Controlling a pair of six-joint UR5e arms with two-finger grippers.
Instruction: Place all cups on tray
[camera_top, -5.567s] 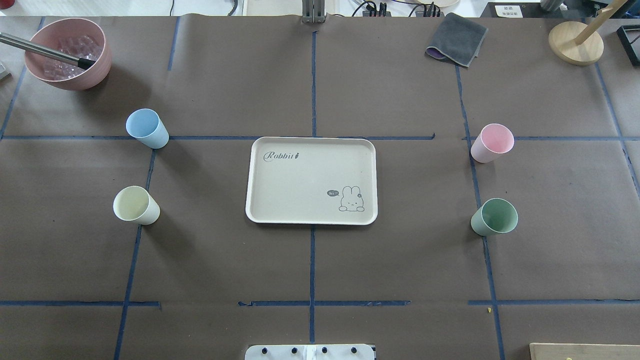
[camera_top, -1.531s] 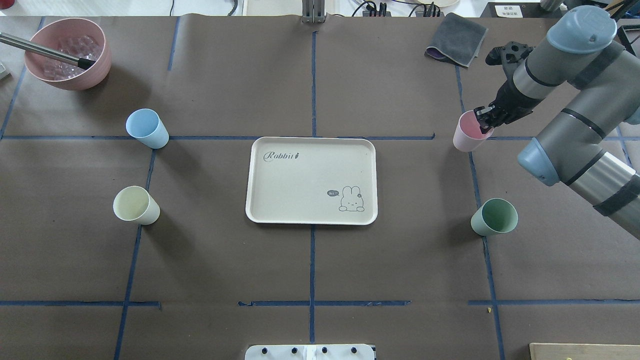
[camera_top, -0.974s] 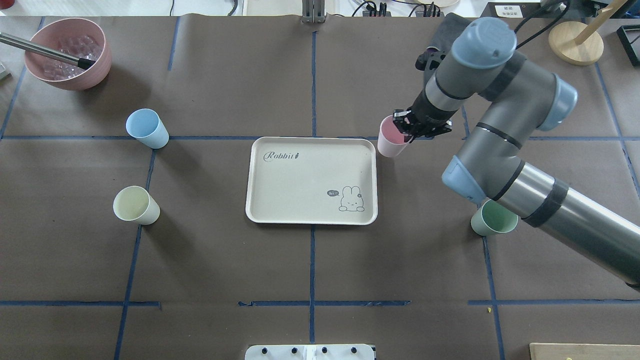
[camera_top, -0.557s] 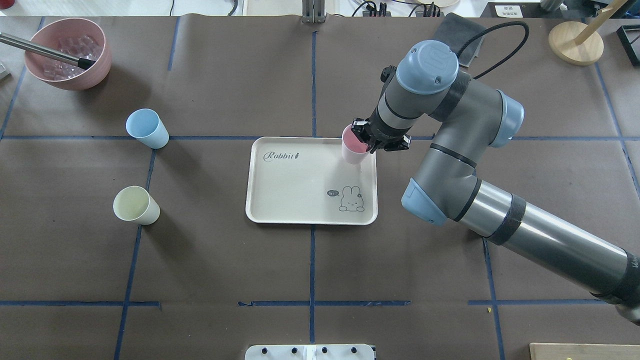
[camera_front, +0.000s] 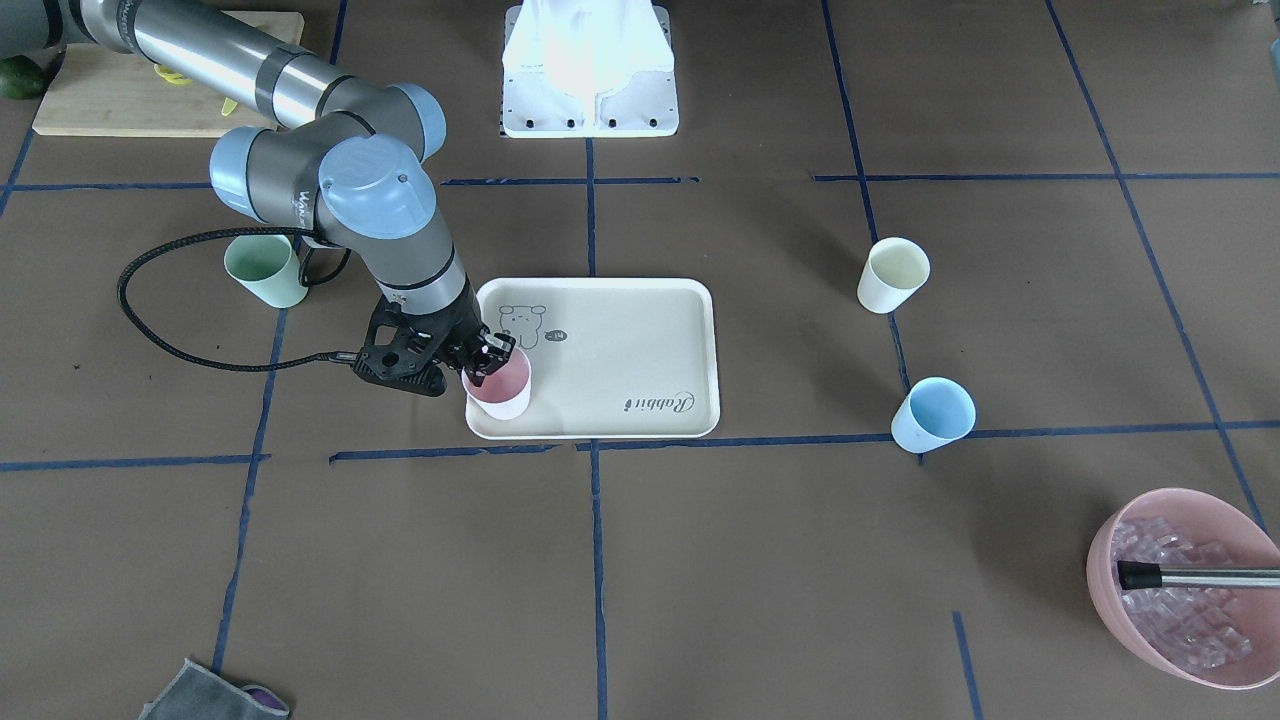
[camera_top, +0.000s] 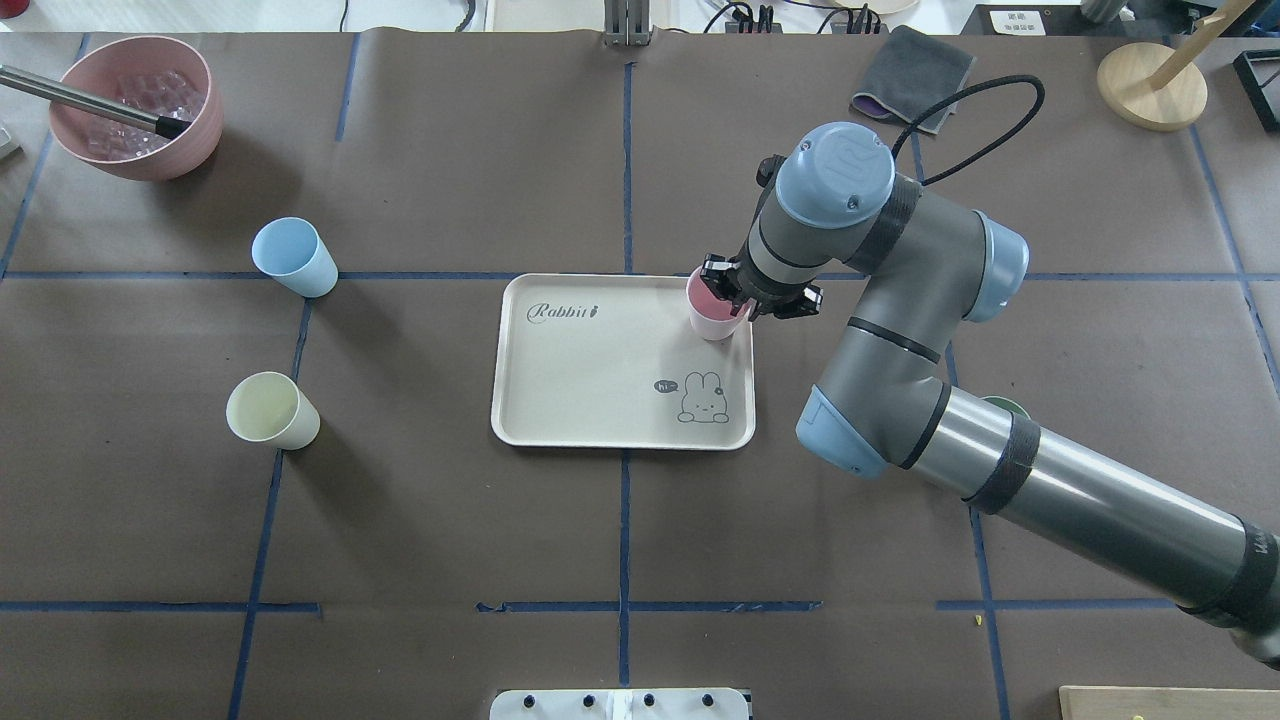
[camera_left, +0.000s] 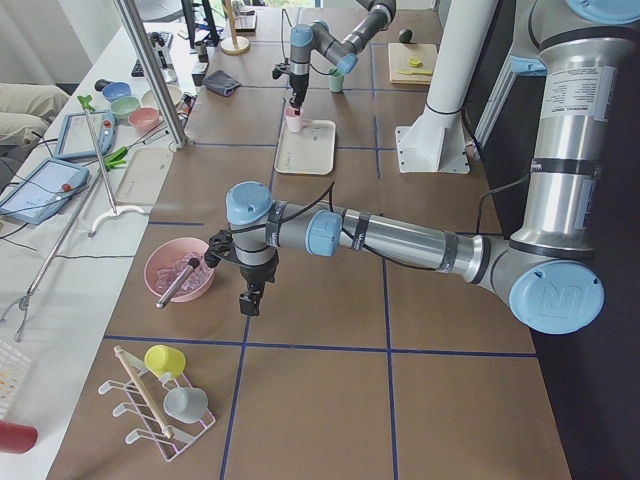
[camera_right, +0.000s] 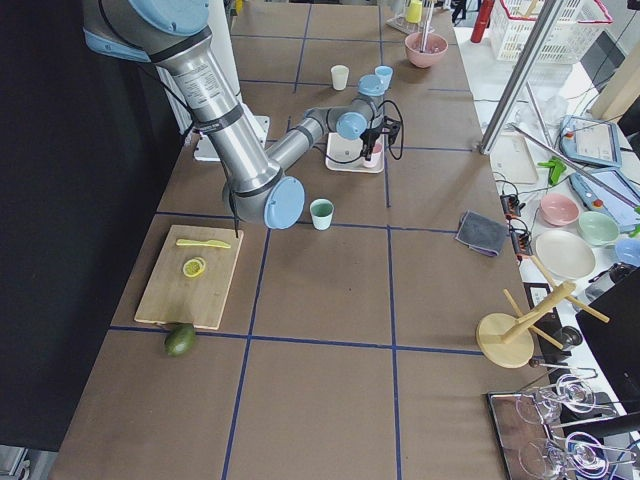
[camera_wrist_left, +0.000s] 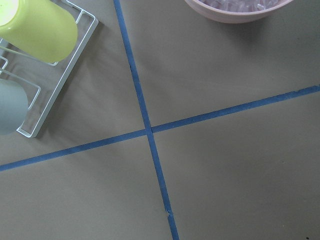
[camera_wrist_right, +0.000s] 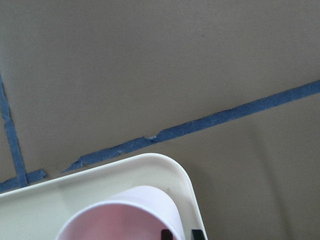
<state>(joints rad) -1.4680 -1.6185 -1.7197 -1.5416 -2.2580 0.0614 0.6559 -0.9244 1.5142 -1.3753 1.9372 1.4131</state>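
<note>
A: The right gripper (camera_top: 742, 297) clamps the pink cup (camera_top: 710, 320) by its rim, low over the far right corner of the tray (camera_top: 600, 428); whether the cup has touched down is unclear.
B: So nothing is released yet?
A: Seemingly not. The blue cup (camera_top: 293, 256), cream cup (camera_top: 270, 410) and green cup (camera_front: 262, 272) stand empty on the table (only the pink bowl (camera_top: 190, 150) holds anything: clear cubes). Whether the left gripper (camera_left: 252, 297) is open cannot be told

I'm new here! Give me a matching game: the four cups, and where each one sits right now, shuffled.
1 pink cup
2 green cup
3 blue cup
4 cream cup

A nearest the bowl of cubes
B on the tray, in the right fingers
C half hidden under the right arm
D left of the tray, nearer the robot's base

Pairs: 1-B, 2-C, 3-A, 4-D
</note>
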